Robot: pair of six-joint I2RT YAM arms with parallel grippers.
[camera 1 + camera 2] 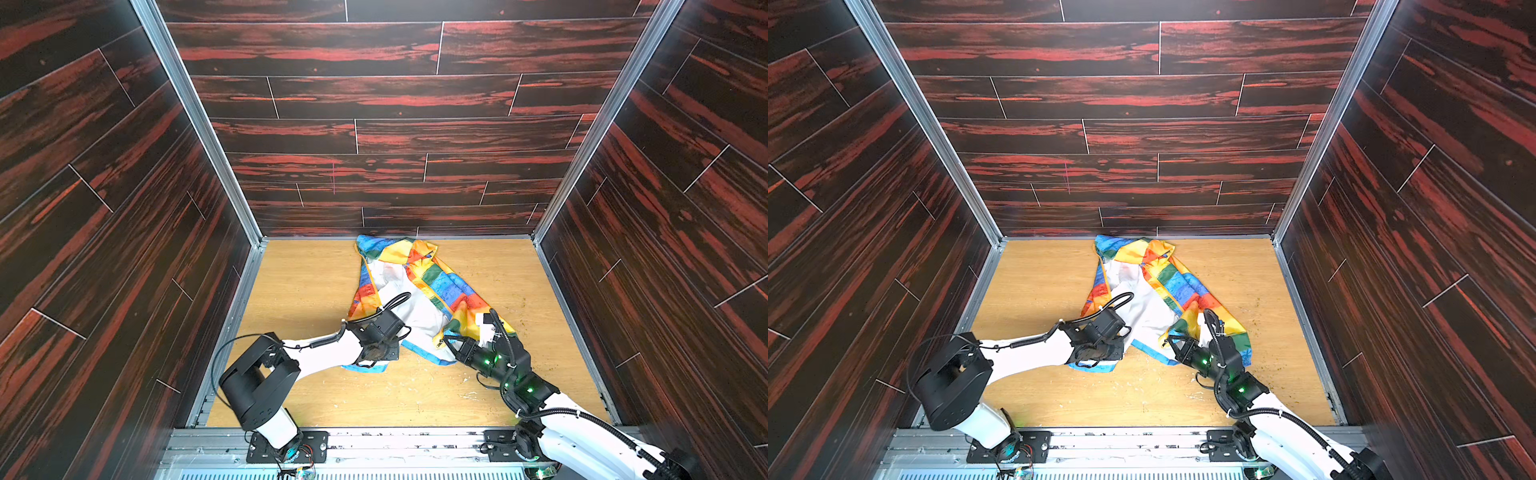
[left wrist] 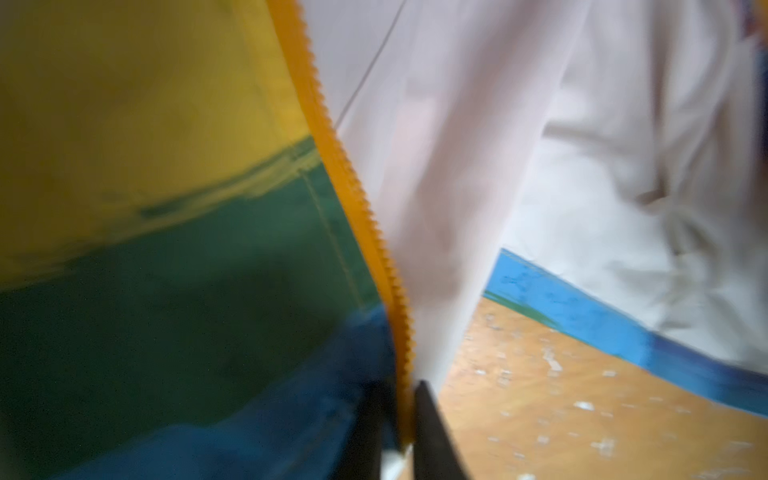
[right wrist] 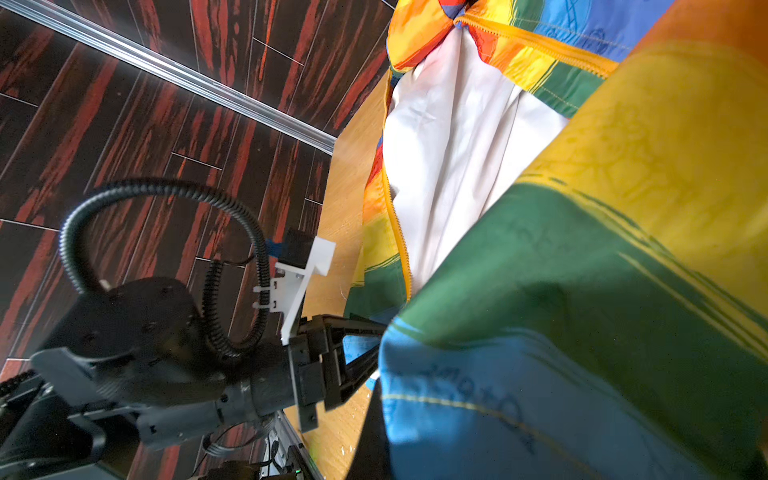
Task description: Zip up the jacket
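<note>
1. In both top views the jacket [image 1: 451,291] [image 1: 1183,291] lies open on the wooden table [image 1: 311,282], white lining up, with its far end against the back wall. The left gripper [image 1: 377,353] [image 1: 1096,353] points down onto the near hem of the front panel on the left, and its tips are hidden under the wrist. The right gripper [image 1: 446,343] [image 1: 1169,343] is clamped on the near corner of the other front panel.
2. The left wrist view is blurred. The yellow zipper [image 2: 353,208] runs down between two dark fingers [image 2: 432,436] that stand narrowly apart. I cannot tell whether they press on it.
3. In the right wrist view, green and blue jacket [image 3: 623,270] cloth hangs close in front of the lens. The left gripper [image 3: 365,345] reaches the hem from above, its tips behind the cloth.
</note>
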